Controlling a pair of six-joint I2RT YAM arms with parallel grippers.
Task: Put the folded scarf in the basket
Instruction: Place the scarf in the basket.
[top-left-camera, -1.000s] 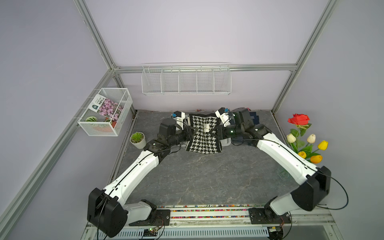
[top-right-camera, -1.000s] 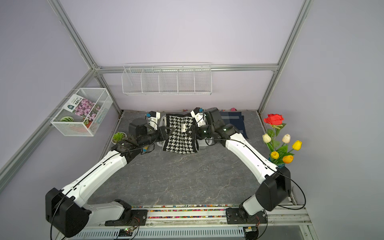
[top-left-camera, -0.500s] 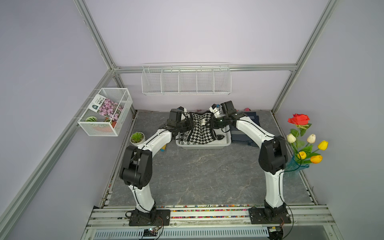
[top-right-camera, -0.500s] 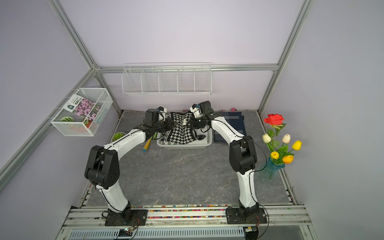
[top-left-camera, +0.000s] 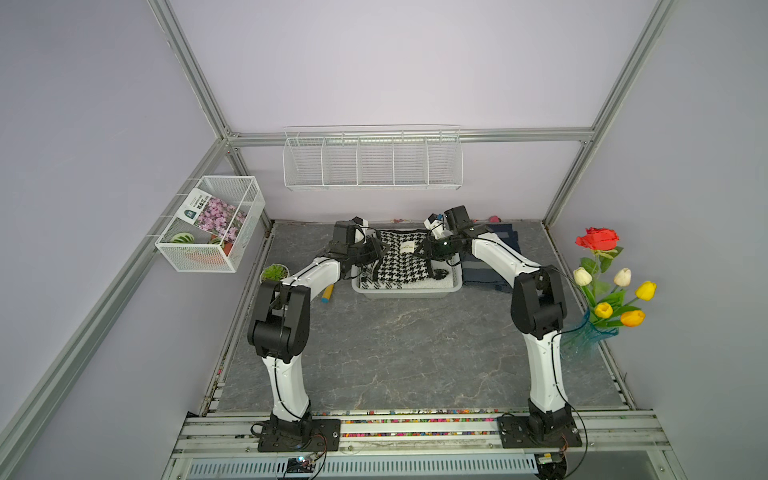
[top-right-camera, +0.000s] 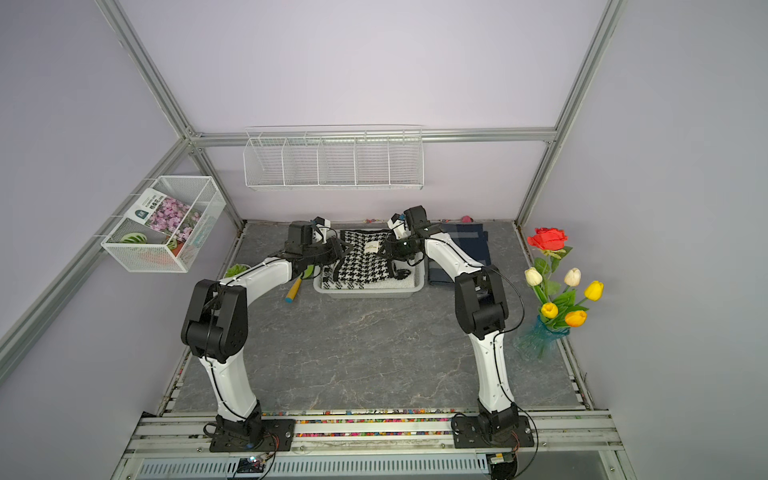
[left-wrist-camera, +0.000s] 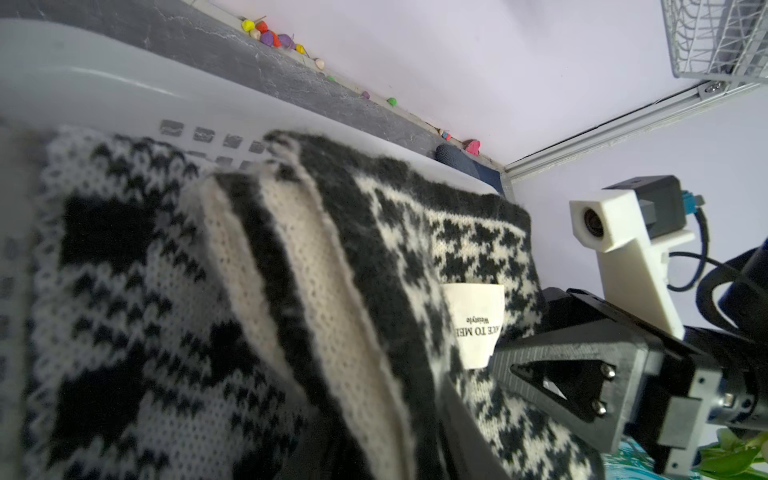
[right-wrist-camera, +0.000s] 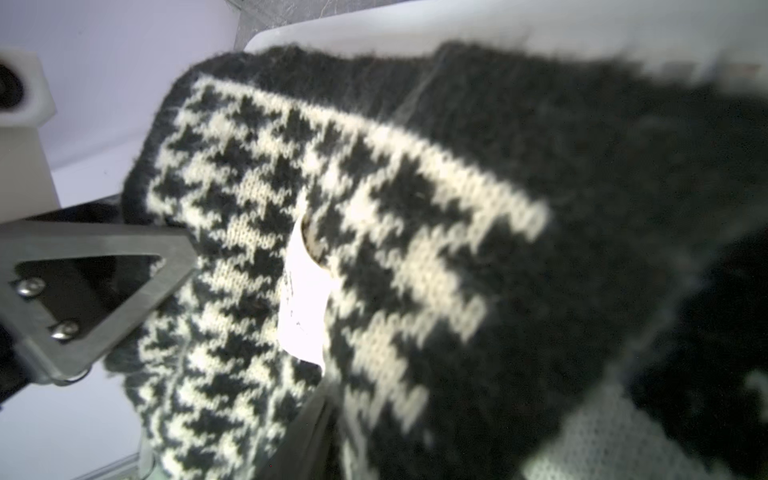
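Note:
The folded scarf (top-left-camera: 401, 264), black-and-white houndstooth with a white label, lies in the shallow white basket (top-left-camera: 407, 293) at the back of the table in both top views. Its far edge rests up on the far rim. My left gripper (top-left-camera: 375, 251) is at the scarf's far left corner. In the left wrist view its fingers (left-wrist-camera: 457, 415) stand apart with a loose cream-edged fold of the scarf (left-wrist-camera: 291, 291) between them. My right gripper (top-left-camera: 429, 249) is at the far right corner. Only one of its fingers (right-wrist-camera: 307, 436) shows against the scarf (right-wrist-camera: 374, 187); the rest is covered.
A folded dark blue cloth (top-left-camera: 494, 257) lies right of the basket. A yellow-and-blue marker (top-left-camera: 328, 294) and a small potted plant (top-left-camera: 274, 273) sit to its left. A vase of flowers (top-left-camera: 602, 291) stands at the right wall. A wire-mesh box (top-left-camera: 212, 224) and a wire rack (top-left-camera: 372, 160) hang on the walls.
Both arms have carried the scarf from high over the table back and down into the basket. Since half a second ago the scarf has settled lower and flatter.

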